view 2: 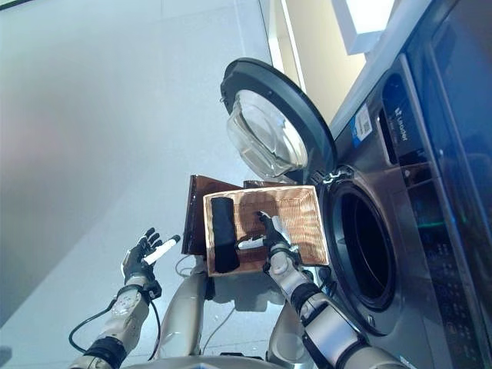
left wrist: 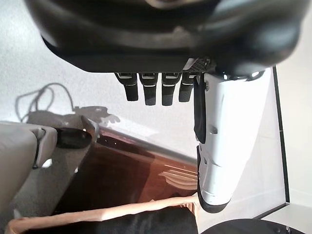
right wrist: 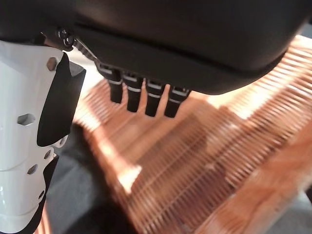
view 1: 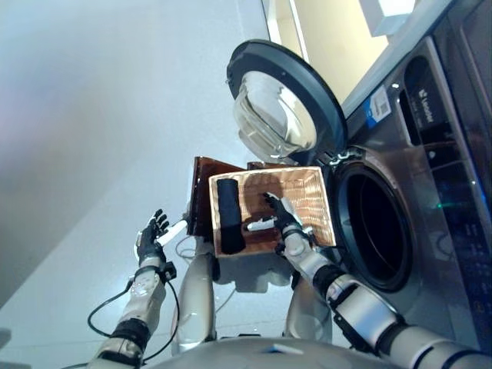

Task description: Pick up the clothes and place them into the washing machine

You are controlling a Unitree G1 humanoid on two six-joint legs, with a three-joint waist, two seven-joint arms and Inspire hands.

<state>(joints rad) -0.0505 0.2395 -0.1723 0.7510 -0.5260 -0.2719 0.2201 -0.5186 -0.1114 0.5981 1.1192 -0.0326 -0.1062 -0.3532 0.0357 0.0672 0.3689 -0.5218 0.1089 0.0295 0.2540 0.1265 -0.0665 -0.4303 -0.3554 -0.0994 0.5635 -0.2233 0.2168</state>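
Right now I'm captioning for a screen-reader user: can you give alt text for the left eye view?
The right hand reaches open into a woven basket beside a rolled black garment, next to a washing machine with its door swung open. The left hand hangs open off to the left.

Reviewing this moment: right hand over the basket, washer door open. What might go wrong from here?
1. The right hand hovers open over the bare weave of the basket, while the dark garment lies along the left side; closing here would likely grab nothing.
2. The washing machine door hangs open just above the basket, so a lifted arm may strike it.
3. The left hand is open off to the side, so the basket is unsteadied and may shift.
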